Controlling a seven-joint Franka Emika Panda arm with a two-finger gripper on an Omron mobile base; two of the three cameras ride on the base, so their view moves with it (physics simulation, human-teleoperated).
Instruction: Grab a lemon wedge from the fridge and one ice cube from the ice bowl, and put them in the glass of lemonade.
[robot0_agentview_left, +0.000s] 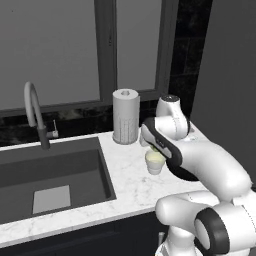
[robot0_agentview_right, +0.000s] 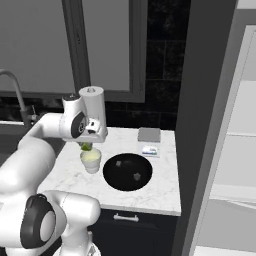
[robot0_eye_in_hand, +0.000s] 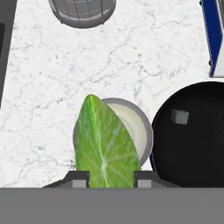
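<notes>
My gripper (robot0_eye_in_hand: 107, 177) is shut on the lemon wedge (robot0_eye_in_hand: 105, 140), a lime-green slice that sticks out between the finger tips. It hangs just above the glass of lemonade (robot0_eye_in_hand: 138, 124), an off-white cup on the marble counter. In the right base view the wedge (robot0_agentview_right: 86, 147) sits under the hand, right over the cup (robot0_agentview_right: 91, 161). The ice bowl (robot0_agentview_right: 125, 179), wide and black, stands immediately right of the cup with two ice cubes (robot0_agentview_right: 119, 163) in it. One cube (robot0_eye_in_hand: 180, 116) lies in the bowl (robot0_eye_in_hand: 192, 140) in the hand view. The fridge (robot0_agentview_right: 200, 125) stands open at the right.
A grey perforated cylinder (robot0_agentview_left: 125, 116) stands behind the cup near the window. The sink (robot0_agentview_left: 50, 175) and faucet (robot0_agentview_left: 34, 112) lie to the left. A grey box (robot0_agentview_right: 149, 134) and a blue-and-white pack (robot0_agentview_right: 150, 150) rest behind the bowl.
</notes>
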